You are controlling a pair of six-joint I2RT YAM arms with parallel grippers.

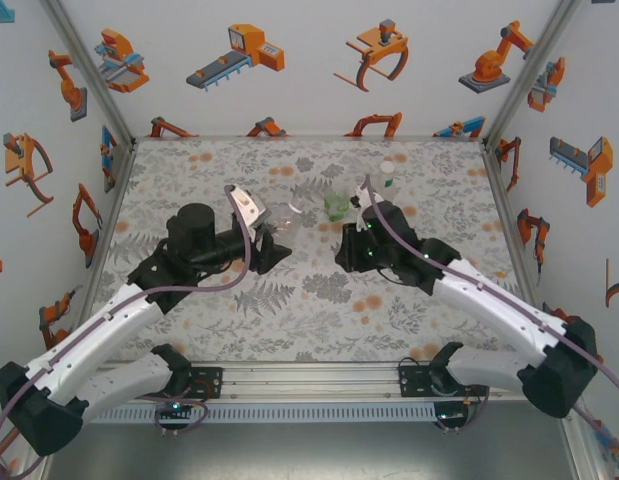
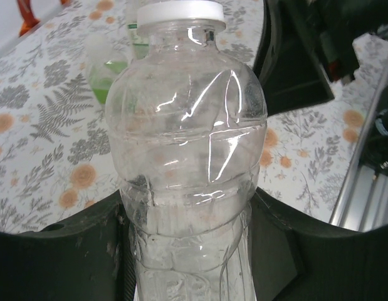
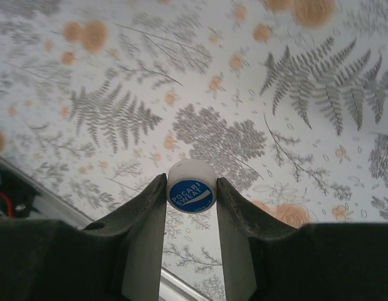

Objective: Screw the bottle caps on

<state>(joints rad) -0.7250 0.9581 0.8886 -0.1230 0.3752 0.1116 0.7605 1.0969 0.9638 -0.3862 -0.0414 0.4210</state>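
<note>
Left end effector (image 2: 187,251) clamps our capped bottle (image 2: 187,125); right end effector (image 3: 190,183) pinches the blue cap (image 3: 191,193). If it tilts, we risk cross-threading it.

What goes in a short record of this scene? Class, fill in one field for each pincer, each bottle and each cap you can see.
left pincer: shut on the clear bottle
white cap: sits on that bottle's neck; tightness cannot be told
right pincer: shut on the blue cap
green-tinted bottle: on the table, just beyond the right pincer
taller bottle: upright, further back
</note>
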